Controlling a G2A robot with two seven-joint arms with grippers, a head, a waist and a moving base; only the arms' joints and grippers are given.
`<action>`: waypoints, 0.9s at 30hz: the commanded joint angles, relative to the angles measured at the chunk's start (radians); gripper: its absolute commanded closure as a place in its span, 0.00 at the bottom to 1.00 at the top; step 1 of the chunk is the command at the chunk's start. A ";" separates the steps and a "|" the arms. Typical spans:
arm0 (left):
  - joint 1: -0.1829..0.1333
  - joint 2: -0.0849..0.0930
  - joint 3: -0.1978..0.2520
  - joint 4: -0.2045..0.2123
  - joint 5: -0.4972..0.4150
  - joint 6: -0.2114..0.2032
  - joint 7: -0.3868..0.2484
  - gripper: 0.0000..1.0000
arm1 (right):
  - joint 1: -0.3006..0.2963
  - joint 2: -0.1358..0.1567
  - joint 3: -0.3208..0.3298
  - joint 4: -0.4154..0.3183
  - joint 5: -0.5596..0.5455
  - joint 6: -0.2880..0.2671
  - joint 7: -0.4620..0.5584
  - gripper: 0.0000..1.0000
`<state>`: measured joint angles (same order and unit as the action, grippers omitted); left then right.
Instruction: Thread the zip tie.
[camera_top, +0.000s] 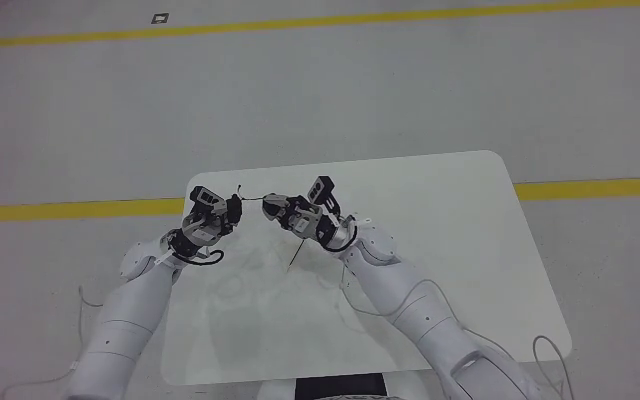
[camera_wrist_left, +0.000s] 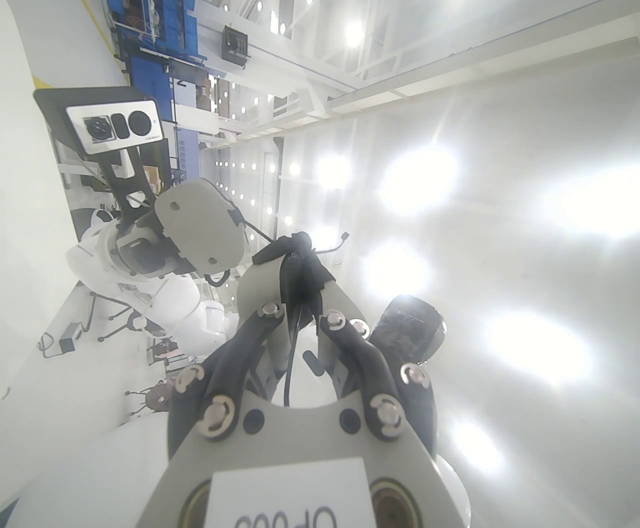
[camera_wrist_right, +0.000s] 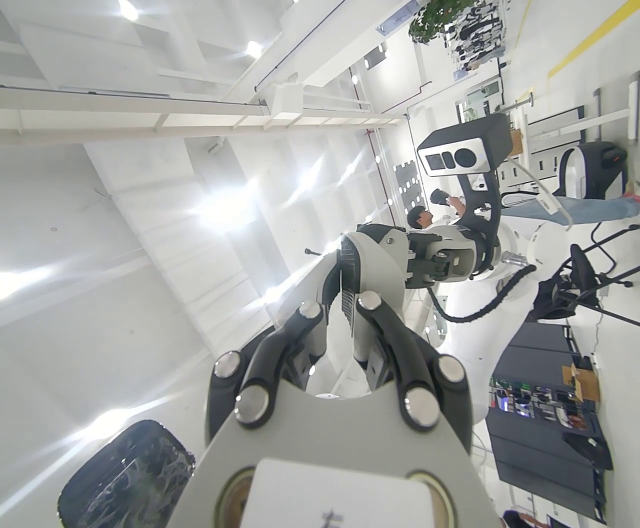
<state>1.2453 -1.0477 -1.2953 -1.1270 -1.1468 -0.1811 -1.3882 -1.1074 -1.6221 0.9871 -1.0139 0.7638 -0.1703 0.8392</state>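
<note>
Zip tie (camera_top: 251, 197): in the top view, a thin black strand spans the gap between the left gripper (camera_top: 233, 207) and the right gripper (camera_top: 272, 206), reaching the fingertips of each. Both grippers hang over the white counter (camera_top: 450, 210), facing each other, near but apart. A yellow floor stripe (camera_top: 80, 210) runs beyond the counter behind the left gripper.

Left wrist view: the left gripper (camera_wrist_left: 299, 260) is clamped on the zip tie (camera_wrist_left: 292, 340), whose strap runs back between the fingers toward the palm. Black wrapping (camera_wrist_left: 300, 280) on the fingertips hides the clamping point. The right gripper (camera_wrist_left: 220, 230) sits just past the fingertips, carrying the right wrist camera (camera_wrist_left: 115, 122).

Right wrist view: the right gripper (camera_wrist_right: 345, 280) has its ribbed pads pressed together. A short black tip of the zip tie (camera_wrist_right: 310, 251) projects beside them. The left wrist camera (camera_wrist_right: 460, 147) stands beyond.
</note>
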 joint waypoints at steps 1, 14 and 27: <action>0.000 0.000 0.000 0.000 0.000 0.000 0.000 1.00 | -0.003 0.002 0.003 -0.003 -0.002 0.002 -0.002 1.00; 0.000 0.000 0.000 0.000 0.000 0.000 0.000 1.00 | -0.011 0.009 0.012 -0.008 -0.007 0.011 -0.011 1.00; 0.000 0.000 0.000 0.000 0.000 0.000 0.000 1.00 | -0.022 0.018 0.028 -0.010 -0.012 0.005 -0.025 1.00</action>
<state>1.2453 -1.0477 -1.2953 -1.1270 -1.1468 -0.1811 -1.3882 -1.1283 -1.6049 1.0140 -1.0234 0.7527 -0.1650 0.8153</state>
